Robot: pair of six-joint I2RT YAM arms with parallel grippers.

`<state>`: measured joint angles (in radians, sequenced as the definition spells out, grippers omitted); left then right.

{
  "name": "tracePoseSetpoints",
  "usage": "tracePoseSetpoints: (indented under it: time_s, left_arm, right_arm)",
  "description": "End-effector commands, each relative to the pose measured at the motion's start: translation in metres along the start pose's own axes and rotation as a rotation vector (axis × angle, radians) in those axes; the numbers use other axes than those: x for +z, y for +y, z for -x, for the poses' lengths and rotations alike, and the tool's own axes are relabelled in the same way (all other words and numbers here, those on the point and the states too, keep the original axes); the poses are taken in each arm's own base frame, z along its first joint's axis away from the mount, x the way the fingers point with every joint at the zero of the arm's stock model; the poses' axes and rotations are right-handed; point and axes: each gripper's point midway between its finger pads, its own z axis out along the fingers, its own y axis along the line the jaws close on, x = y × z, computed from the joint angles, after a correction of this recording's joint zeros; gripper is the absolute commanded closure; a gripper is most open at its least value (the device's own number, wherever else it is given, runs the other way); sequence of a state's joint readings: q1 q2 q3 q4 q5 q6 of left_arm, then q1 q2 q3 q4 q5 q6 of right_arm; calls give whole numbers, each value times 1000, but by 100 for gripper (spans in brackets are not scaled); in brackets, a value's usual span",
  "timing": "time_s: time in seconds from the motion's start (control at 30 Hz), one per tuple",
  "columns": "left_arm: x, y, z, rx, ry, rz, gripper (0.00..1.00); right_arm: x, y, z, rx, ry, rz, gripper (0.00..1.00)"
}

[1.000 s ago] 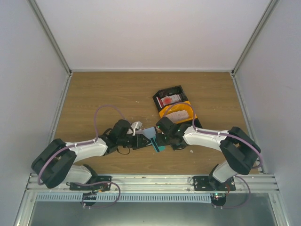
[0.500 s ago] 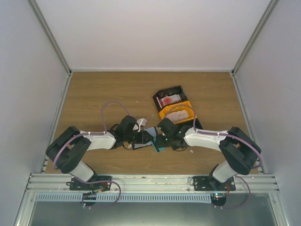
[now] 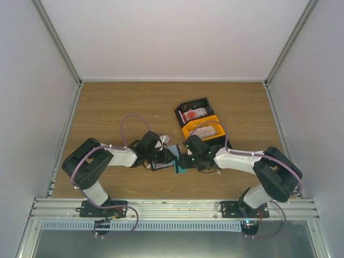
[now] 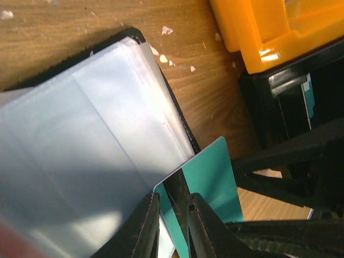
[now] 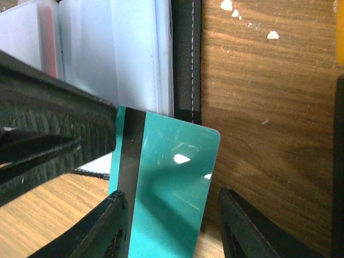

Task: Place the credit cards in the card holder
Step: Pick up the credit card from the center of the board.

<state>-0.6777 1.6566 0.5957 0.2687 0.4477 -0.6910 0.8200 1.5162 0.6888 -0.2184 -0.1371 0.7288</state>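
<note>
My left pincer (image 4: 174,203) shows a narrow gap, one finger on each face of the teal card (image 4: 212,172) at its striped edge. Biting or not, I can't tell. My right pincer (image 5: 171,196) stands mid-wide with the card between its jaws and a sliver of gap on one side, so I can't tell its grip either. The card hangs tilted at 4 o'clock of the open card holder (image 4: 80,134), near table centre, with the orange tray (image 4: 269,32) at 1 o'clock. The danger: if neither side truly clamps, the card pivots and drops. Or its corner rides over the clear sleeve and shoves the loose holder. My fingers are crowded and could knock each other.
</note>
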Motion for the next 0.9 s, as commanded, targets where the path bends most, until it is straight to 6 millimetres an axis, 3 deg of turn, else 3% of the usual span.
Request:
tracePoseSetpoints:
  time_s: [0.0, 0.2, 0.43, 0.67, 0.87]
  left_arm:
    - [5, 22, 2, -10, -5, 107, 80]
    - [8, 34, -5, -36, 23, 154, 81]
    - [11, 46, -13, -48, 49, 197, 80]
    - [10, 42, -16, -33, 64, 178, 80]
    - [8, 26, -16, -31, 80, 114, 79]
  right_arm:
    - [-6, 4, 3, 0, -17, 69, 53]
    - [-10, 7, 4, 37, -22, 158, 59]
    - [1, 0, 2, 87, -15, 158, 62]
    - [2, -5, 3, 75, -12, 95, 61]
    - [8, -2, -1, 59, 14, 97, 62]
